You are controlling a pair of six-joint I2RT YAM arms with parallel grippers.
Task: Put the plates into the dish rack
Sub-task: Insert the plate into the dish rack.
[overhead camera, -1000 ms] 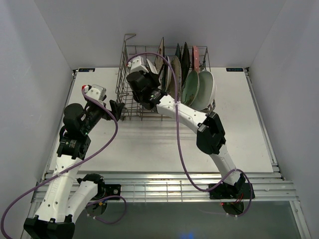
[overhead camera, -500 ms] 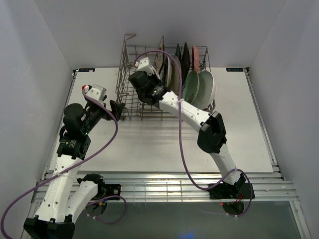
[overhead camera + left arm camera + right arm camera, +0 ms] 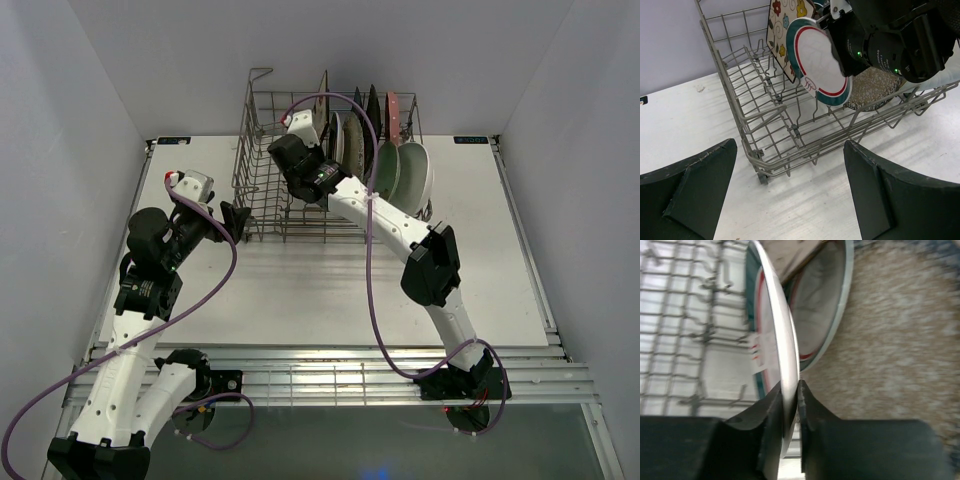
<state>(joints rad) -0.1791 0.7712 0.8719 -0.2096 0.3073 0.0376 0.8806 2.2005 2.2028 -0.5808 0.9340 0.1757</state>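
Note:
The grey wire dish rack (image 3: 258,205) stands at the back of the table, with several plates upright in its right half. My right gripper (image 3: 790,385) reaches down into the rack (image 3: 765,125) and is shut on the rim of a white plate with a green and red rim (image 3: 815,60), which stands on edge among the tines. Behind that plate (image 3: 777,330) are a second rimmed plate (image 3: 827,305) and a speckled grey plate (image 3: 872,87). A cream flowered square plate (image 3: 785,30) stands further back. My left gripper (image 3: 790,190) hangs open at the rack's near left corner, holding nothing.
A mint plate (image 3: 385,175), a white plate (image 3: 415,175), a pink plate (image 3: 392,115) and a dark plate (image 3: 370,115) fill the rack's right end. The rack's left half shows bare tines. White walls close the table on three sides.
My right gripper has lowered the rimmed plate a little. The left arm has stayed still.

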